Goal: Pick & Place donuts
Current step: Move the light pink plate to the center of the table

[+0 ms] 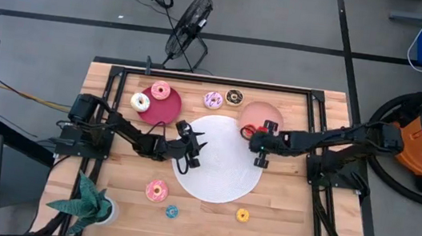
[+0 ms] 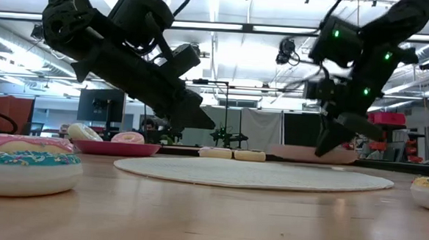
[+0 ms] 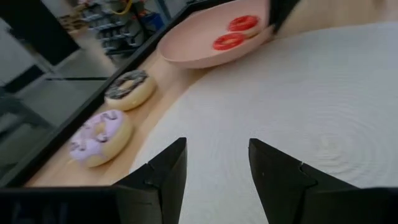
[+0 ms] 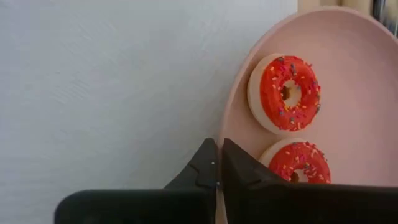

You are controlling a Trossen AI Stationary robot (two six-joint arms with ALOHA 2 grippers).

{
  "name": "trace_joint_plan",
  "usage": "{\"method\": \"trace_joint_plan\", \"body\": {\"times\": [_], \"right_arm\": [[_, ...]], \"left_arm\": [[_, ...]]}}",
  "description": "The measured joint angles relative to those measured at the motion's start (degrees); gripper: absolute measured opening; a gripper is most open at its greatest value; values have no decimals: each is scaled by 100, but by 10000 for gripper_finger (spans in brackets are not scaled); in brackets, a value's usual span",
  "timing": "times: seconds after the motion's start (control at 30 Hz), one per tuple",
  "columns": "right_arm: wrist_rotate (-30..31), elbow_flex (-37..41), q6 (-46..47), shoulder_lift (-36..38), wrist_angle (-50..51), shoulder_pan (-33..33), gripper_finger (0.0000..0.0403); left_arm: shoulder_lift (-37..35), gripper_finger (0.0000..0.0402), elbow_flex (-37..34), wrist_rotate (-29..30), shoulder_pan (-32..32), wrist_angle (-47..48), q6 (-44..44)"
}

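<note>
Two red donuts (image 4: 288, 93) (image 4: 303, 163) lie flat in the salmon plate (image 1: 264, 113). My right gripper (image 4: 218, 167) is shut on that plate's rim beside the white disc (image 1: 217, 167). My left gripper (image 3: 215, 167) stands open above the disc's left part, holding nothing. A purple donut (image 3: 99, 137) and a chocolate donut (image 3: 129, 89) lie on the table beyond the disc. A white donut (image 1: 140, 101) and a pink donut (image 1: 160, 90) rest on the crimson plate (image 1: 165, 111). Another pink donut (image 1: 157, 190), a blue one (image 1: 172, 211) and a yellow one (image 1: 243, 215) lie near the front edge.
A potted plant (image 1: 91, 204) stands at the table's near left corner. A black frame (image 1: 200, 75) runs along the table's far edge and sides. A fan (image 1: 188, 27) stands on the floor behind the table.
</note>
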State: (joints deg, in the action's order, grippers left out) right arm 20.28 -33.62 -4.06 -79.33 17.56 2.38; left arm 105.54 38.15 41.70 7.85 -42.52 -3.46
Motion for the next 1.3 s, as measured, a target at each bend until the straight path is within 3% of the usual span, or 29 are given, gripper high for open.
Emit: {"method": "trace_joint_plan", "body": {"times": [0.3,0.5,0.67,1.1,1.3], "right_arm": [[-41,-722,338,2,119,-1032,1],[-195,-787,312,-103,-590,-1344,2],[-233,-908,-14,-608,-1002,-1277,2],[-923,-2512,-1123,-2301,-868,-883,2],[-1171,-2707,-1292,-2562,-889,-721,3]], "left_arm": [[-386,177,0,629,303,489,-152],[-851,177,2,857,515,1272,171],[-1316,177,0,902,655,2039,660],[-2468,177,4,1379,1030,4559,2825],[-2486,177,0,1503,1107,4753,3030]]}}
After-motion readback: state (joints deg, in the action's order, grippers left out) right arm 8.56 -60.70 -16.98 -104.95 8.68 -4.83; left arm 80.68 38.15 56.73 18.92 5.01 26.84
